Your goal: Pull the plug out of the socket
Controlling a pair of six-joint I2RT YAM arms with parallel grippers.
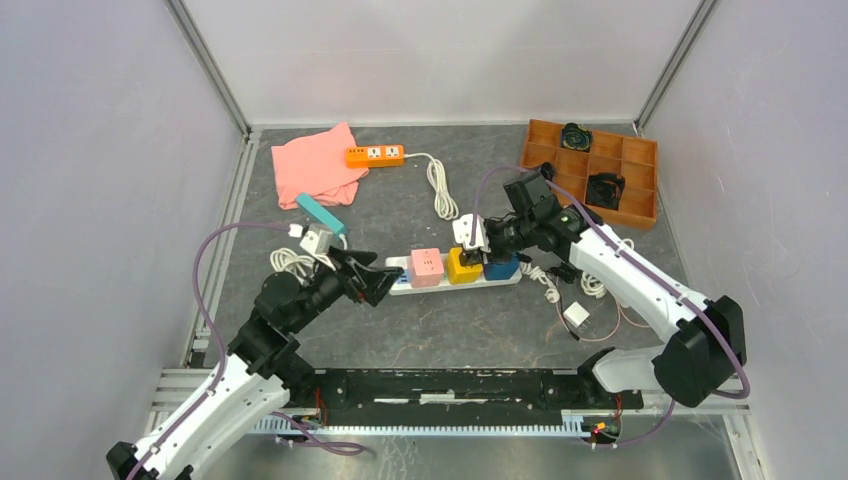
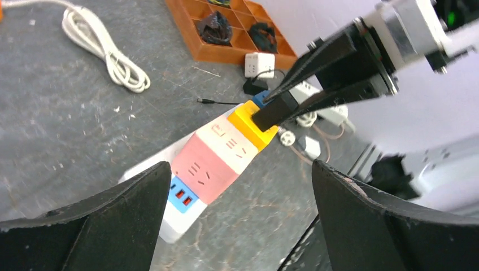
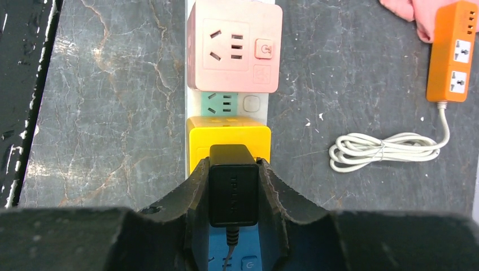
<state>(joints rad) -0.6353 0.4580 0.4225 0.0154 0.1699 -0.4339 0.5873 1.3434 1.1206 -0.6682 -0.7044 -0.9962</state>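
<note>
Clamping plug — right jaws, yellow cube touching, orange strip apart

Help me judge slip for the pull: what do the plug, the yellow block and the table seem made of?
The plug looks like black plastic, matte, with faint moulded lettering. The yellow block looks like smooth moulded plastic with a slight sheen and rounded edges. The table is dark grey with pale veins and scuffs, like stone or a printed mat; I cannot tell which.
</note>
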